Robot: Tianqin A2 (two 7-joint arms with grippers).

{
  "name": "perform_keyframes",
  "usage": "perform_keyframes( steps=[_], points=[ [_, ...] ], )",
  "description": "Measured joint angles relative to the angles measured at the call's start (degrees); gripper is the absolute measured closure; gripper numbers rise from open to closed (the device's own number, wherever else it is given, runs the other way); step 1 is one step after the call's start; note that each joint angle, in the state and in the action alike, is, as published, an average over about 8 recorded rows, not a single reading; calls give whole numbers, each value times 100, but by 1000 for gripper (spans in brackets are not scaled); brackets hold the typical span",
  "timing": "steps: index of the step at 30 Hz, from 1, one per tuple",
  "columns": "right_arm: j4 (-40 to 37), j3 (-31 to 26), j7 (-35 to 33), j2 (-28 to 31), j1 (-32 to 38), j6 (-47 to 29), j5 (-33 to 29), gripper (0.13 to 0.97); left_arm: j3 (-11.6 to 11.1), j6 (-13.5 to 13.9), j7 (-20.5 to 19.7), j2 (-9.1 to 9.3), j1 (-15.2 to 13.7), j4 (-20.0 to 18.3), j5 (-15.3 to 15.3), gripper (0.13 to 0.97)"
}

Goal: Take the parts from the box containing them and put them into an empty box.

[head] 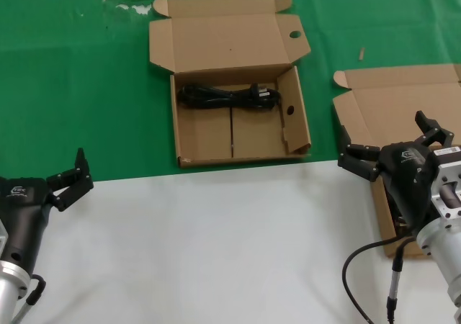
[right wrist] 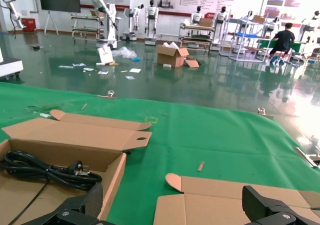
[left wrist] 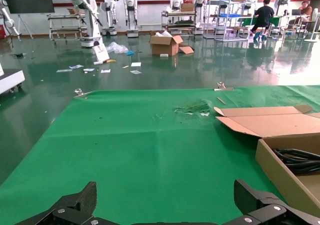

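From the head view, the holed box is sitting open on the green cloth toward the table's far edge, one cord lying along its far wall. The plain box is lying open at the right edge, half hidden by the right gripper, which is hovering over its near part with jaws spread wide. The left gripper is waiting at the left edge, where the cloth meets the white sheet, jaws apart too. On to the left wrist view: both fingertips are showing well apart, the holed box and its cord just beyond them. In the right wrist view, the fingers are standing wide open, the holed box with the cord inside off to the left, and the plain box's lid is lying right under the gripper.
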Motion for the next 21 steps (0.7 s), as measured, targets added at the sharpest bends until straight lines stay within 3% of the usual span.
perform_keyframes(
  steps=[21],
  points=[
    [0, 0, 0, 0, 0, 0, 0, 129, 0, 0, 0, 0, 0, 0, 0, 132]
  ],
)
